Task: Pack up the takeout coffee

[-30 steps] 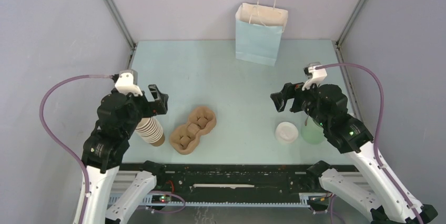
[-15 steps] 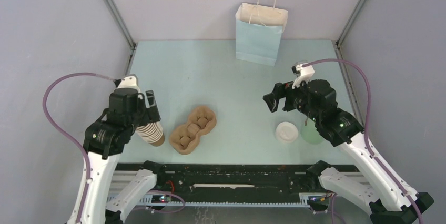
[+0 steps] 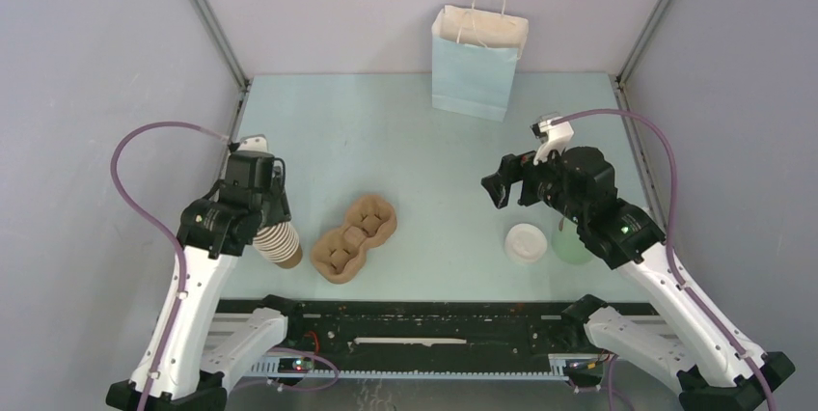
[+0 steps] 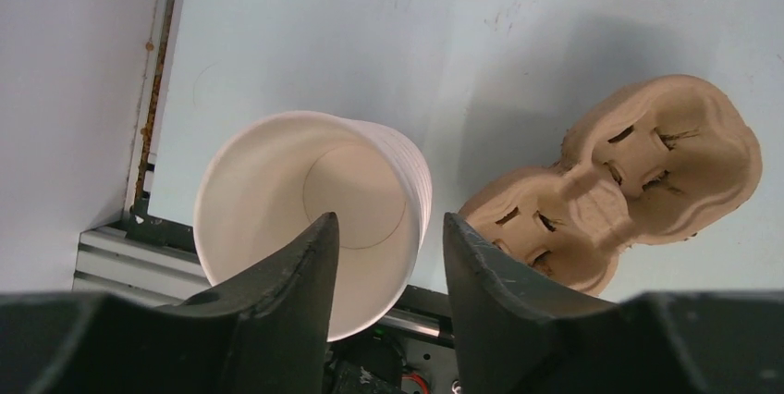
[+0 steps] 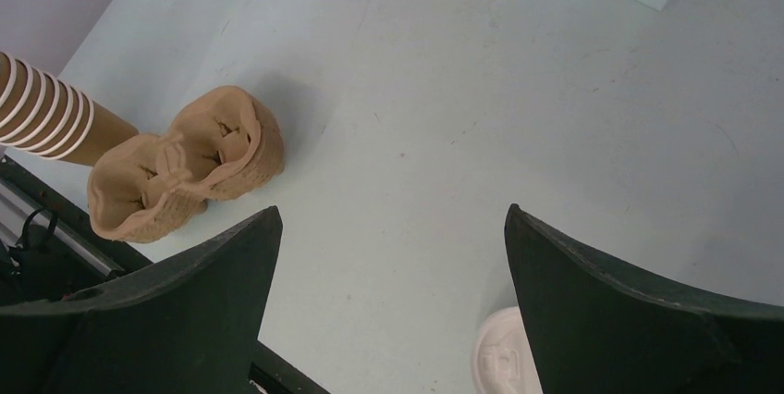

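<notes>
No single small brown cup stands apart in any view. A nested stack of brown cups stands at the near left; the left wrist view looks down into its white inside. My left gripper is open just above it. In the left wrist view one finger lies over the cup's mouth and the other outside its right rim. A brown pulp carrier lies right of the stack. My right gripper is open and empty above the table, between the carrier and a white lid.
A pale green cup stands right of the lid, partly under the right arm. A light blue paper bag stands at the back. The black front rail runs close in front of the stack and carrier. Walls close in left and right.
My left gripper has swung from pointing over the table to pointing down over the cup stack. My right gripper moved a little left, then stayed still.
</notes>
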`<action>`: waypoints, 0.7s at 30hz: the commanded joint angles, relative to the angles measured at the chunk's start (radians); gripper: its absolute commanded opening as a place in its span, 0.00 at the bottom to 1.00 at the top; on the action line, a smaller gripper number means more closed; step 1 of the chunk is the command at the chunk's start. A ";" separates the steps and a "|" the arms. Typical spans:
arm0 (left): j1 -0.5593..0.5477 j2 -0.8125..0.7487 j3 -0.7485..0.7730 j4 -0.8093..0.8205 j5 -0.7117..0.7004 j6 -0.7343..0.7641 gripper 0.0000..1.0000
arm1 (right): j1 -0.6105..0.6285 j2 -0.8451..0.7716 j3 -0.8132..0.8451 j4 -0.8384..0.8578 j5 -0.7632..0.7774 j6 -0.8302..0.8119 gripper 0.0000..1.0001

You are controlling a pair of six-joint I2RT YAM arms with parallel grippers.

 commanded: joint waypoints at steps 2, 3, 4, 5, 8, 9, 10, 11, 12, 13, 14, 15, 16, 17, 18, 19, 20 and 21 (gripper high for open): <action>0.008 -0.012 -0.028 0.045 -0.030 -0.026 0.45 | 0.008 -0.002 -0.006 0.026 -0.003 -0.018 1.00; 0.008 -0.013 -0.029 0.046 -0.032 -0.027 0.42 | 0.007 -0.003 -0.005 0.025 -0.002 -0.018 1.00; 0.008 -0.012 -0.031 0.047 -0.029 -0.028 0.37 | 0.008 -0.003 -0.006 0.024 -0.002 -0.018 1.00; 0.007 -0.012 -0.032 0.048 -0.026 -0.028 0.33 | 0.008 -0.006 -0.006 0.024 -0.002 -0.019 0.99; 0.008 -0.015 -0.036 0.051 -0.024 -0.031 0.30 | 0.009 -0.005 -0.008 0.026 -0.002 -0.018 1.00; 0.008 -0.015 -0.039 0.053 -0.024 -0.031 0.29 | 0.008 -0.004 -0.008 0.026 -0.004 -0.018 1.00; 0.008 -0.015 -0.039 0.051 -0.025 -0.030 0.29 | 0.008 -0.002 -0.008 0.027 -0.003 -0.018 1.00; 0.008 -0.014 -0.039 0.050 -0.023 -0.030 0.28 | 0.007 -0.001 -0.008 0.027 -0.004 -0.018 1.00; 0.007 -0.015 -0.039 0.050 -0.024 -0.030 0.27 | 0.009 -0.001 -0.009 0.027 -0.004 -0.018 1.00; 0.007 -0.016 -0.040 0.051 -0.022 -0.030 0.26 | 0.008 0.000 -0.009 0.025 -0.003 -0.018 1.00; 0.007 -0.018 -0.040 0.050 -0.021 -0.030 0.25 | 0.009 -0.002 -0.008 0.026 -0.004 -0.018 1.00; 0.008 -0.018 -0.039 0.050 -0.020 -0.030 0.25 | 0.010 -0.003 -0.009 0.026 -0.003 -0.018 1.00; 0.007 -0.016 -0.038 0.047 -0.018 -0.030 0.23 | 0.009 -0.002 -0.009 0.026 -0.004 -0.018 1.00; 0.007 -0.016 -0.035 0.045 -0.018 -0.029 0.20 | 0.009 -0.003 -0.008 0.026 -0.004 -0.018 1.00; 0.008 -0.015 -0.032 0.041 -0.018 -0.028 0.17 | 0.009 -0.002 -0.008 0.026 -0.003 -0.018 1.00; 0.007 -0.016 -0.029 0.037 -0.022 -0.028 0.14 | 0.011 -0.003 -0.008 0.025 -0.004 -0.018 1.00; 0.008 -0.015 -0.023 0.032 -0.027 -0.026 0.11 | 0.011 -0.002 -0.009 0.026 -0.003 -0.018 1.00; 0.008 -0.015 -0.018 0.027 -0.028 -0.021 0.08 | 0.011 -0.001 -0.009 0.025 -0.002 -0.018 1.00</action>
